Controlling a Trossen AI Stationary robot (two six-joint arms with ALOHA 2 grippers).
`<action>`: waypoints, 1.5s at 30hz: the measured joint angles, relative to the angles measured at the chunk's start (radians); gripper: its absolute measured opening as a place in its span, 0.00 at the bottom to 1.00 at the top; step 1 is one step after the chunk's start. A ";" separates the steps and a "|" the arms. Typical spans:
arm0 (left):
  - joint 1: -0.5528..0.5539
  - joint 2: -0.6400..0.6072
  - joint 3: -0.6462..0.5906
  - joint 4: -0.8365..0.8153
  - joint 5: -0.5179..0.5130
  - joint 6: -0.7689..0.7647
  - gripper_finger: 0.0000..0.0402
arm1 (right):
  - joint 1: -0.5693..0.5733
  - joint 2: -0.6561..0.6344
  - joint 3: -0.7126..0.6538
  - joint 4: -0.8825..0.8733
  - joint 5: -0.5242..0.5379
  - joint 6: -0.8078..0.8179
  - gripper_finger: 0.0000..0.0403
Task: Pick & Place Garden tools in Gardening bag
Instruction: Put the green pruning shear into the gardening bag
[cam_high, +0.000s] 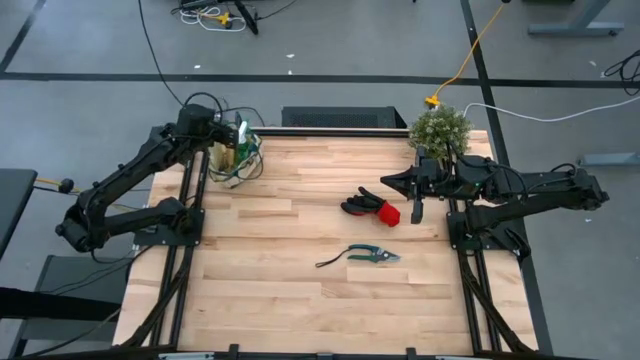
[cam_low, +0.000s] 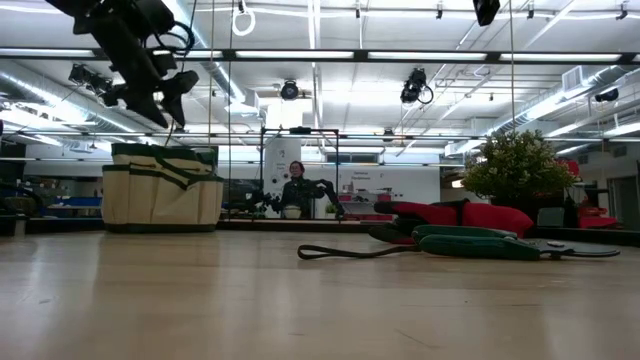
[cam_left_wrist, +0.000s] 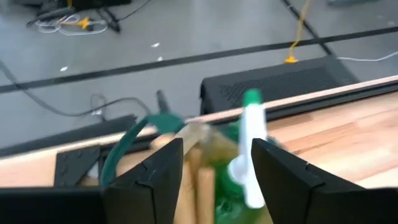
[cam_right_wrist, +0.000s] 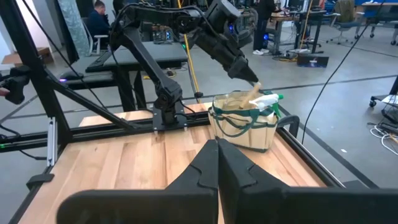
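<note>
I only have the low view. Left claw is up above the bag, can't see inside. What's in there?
Observer: A green and white spray bottle sticks out of the gardening bag, with wooden handles beside it.
Operator: Left claw holding anything?
Observer: No. The left claw is open right over the bag, fingers short of the bottle's white trigger head, not pressing on it.
Operator: Where's the right arm? Not in my picture.
Observer: It waits at the table's right edge by the bushy plant, right claw shut and empty.
Operator: What's left on the table?
Observer: The black-and-red gloves and, nearer the front edge, the pruning shears, apart from each other.
</note>
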 joint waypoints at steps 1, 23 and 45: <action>0.000 0.000 0.015 -0.001 0.013 0.009 0.50 | 0.000 0.000 0.000 0.000 0.000 0.000 0.00; -0.140 -0.001 0.122 0.056 0.273 0.033 0.43 | 0.000 0.000 0.000 0.000 0.000 -0.001 0.00; -0.565 0.000 0.122 0.230 0.252 0.087 0.26 | 0.000 0.014 0.000 -0.066 -0.008 0.022 0.15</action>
